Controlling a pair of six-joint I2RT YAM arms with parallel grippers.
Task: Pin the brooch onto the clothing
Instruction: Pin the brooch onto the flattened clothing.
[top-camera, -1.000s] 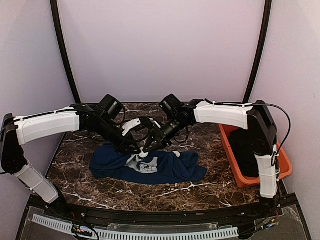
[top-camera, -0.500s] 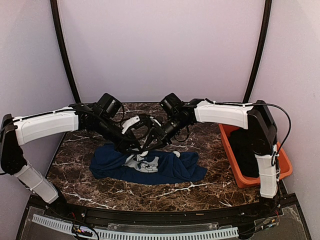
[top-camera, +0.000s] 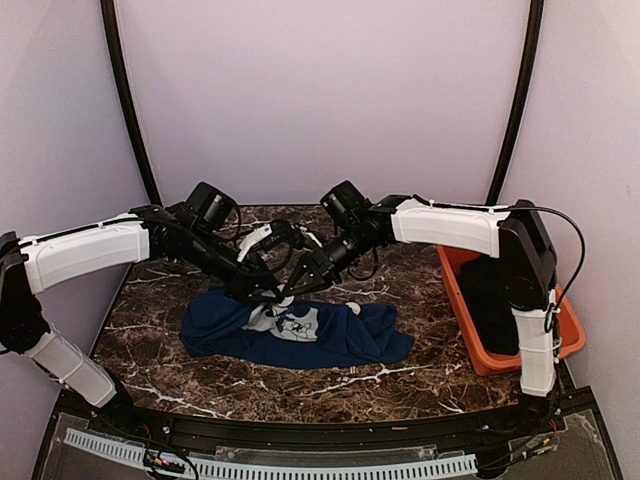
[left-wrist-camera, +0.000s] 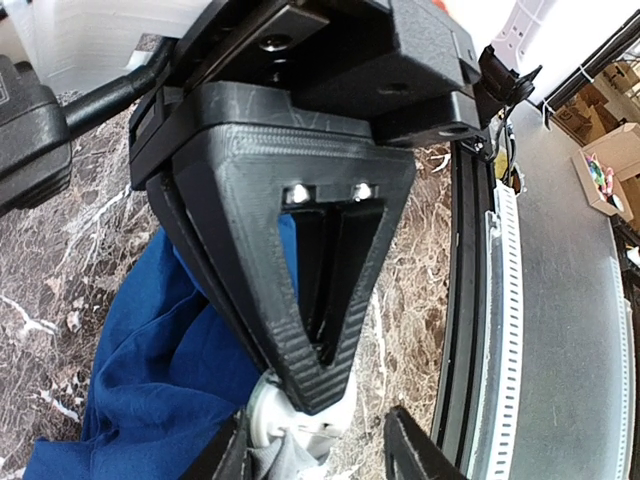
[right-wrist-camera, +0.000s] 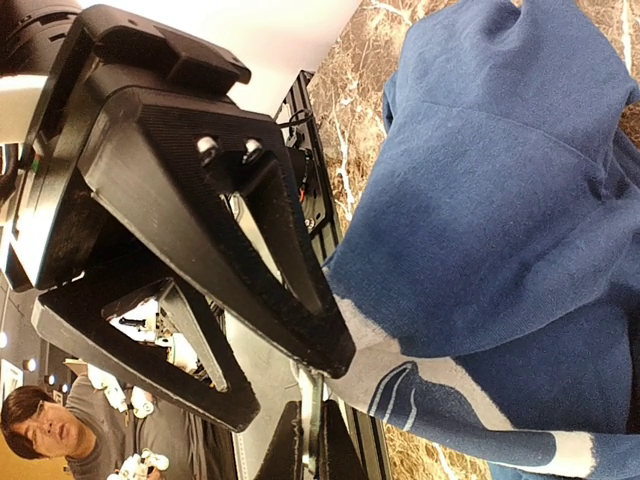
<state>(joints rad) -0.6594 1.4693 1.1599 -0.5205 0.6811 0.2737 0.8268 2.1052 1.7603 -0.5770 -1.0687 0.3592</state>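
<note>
The navy T-shirt is laid on the marble worktop, with its printed chest raised into a peak between the two grippers. The jaws of the right gripper are pressed shut at that peak, where the brooch, white back showing, is seen; whether brooch or cloth is pinched cannot be told. The jaws of the left gripper stand parted, with nothing gripped.
</note>
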